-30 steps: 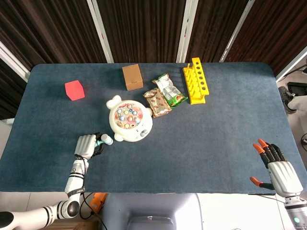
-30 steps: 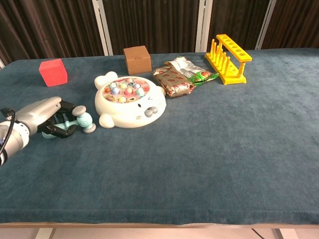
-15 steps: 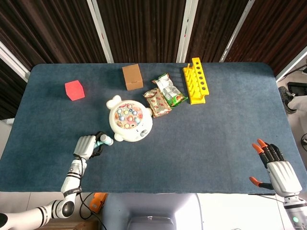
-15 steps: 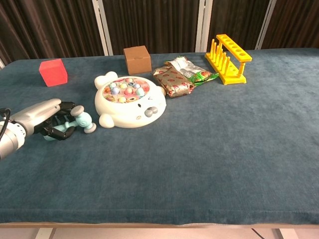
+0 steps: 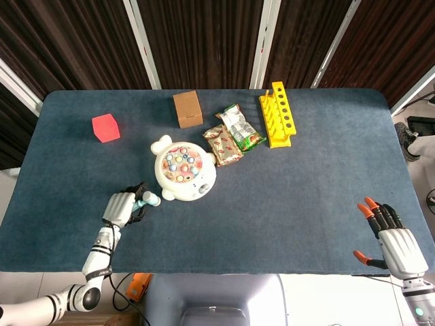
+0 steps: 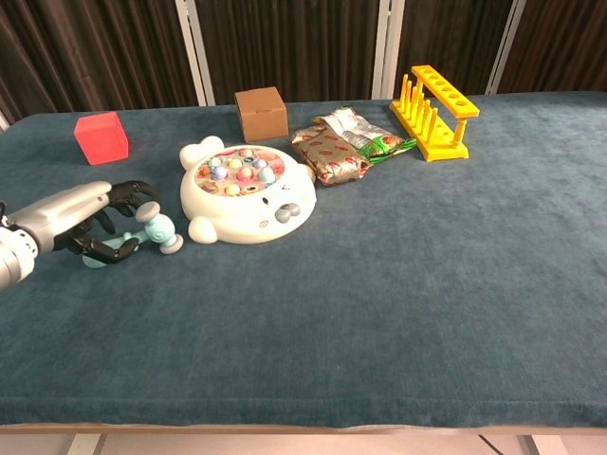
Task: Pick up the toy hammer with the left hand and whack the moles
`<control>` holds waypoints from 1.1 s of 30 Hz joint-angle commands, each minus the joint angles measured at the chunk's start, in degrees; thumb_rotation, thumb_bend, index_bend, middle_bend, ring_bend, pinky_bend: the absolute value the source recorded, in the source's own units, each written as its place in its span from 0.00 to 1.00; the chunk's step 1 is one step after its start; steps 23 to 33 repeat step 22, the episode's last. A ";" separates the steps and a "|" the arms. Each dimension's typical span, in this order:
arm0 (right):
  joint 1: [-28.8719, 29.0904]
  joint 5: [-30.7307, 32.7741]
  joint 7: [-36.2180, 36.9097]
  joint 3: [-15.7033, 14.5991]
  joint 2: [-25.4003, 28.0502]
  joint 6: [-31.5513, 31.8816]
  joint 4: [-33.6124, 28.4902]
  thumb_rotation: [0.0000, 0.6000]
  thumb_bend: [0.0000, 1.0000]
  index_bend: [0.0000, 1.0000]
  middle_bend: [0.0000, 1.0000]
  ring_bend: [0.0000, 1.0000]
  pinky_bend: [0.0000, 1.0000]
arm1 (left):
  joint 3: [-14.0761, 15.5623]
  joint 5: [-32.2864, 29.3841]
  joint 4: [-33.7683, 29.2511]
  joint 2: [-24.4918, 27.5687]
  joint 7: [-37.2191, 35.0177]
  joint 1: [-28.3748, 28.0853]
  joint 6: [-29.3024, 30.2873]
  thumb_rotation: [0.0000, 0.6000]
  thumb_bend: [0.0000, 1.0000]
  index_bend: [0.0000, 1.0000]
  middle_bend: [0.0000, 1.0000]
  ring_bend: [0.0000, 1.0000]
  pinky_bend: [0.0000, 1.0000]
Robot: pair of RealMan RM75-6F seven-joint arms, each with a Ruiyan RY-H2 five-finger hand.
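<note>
Release is the step in hand — the left hand (image 6: 81,220) curls loosely around the toy hammer (image 6: 142,239), which lies on the desk (image 6: 398,275) just beside the mole game (image 6: 245,192), not visibly gripped. Next, I judge, the fingers must open clear of the handle before withdrawing; the right hand (image 5: 394,239) hangs open and empty, well apart.

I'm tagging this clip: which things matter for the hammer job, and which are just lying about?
Job:
toy hammer
mole game
left hand, fingers around the hammer handle

Lying about:
red cube
brown box
snack packets
yellow rack
right hand, idle
</note>
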 commanded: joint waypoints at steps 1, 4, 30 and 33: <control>-0.10 -0.06 0.11 0.00 0.10 0.22 -0.03 1.00 0.22 0.00 0.00 0.00 0.00 | 1.15 3.62 -3.81 3.76 -1.32 1.79 3.09 1.00 0.47 0.08 0.13 0.12 0.26; -0.27 0.08 0.03 -0.03 0.28 0.36 -0.07 1.00 0.22 0.00 0.00 0.00 0.00 | 3.49 8.91 -9.69 9.88 -4.16 5.18 8.24 1.00 0.47 0.06 0.07 0.06 0.20; -0.65 1.02 -5.16 -0.79 0.40 -1.09 -2.74 1.00 0.22 0.00 0.00 0.00 0.00 | 17.06 26.54 -15.90 25.57 -10.53 25.01 29.88 1.00 0.48 0.02 0.00 0.00 0.01; -0.65 1.02 -5.16 -0.79 0.40 -1.09 -2.74 1.00 0.22 0.00 0.00 0.00 0.00 | 17.06 26.54 -15.90 25.57 -10.53 25.01 29.88 1.00 0.48 0.02 0.00 0.00 0.01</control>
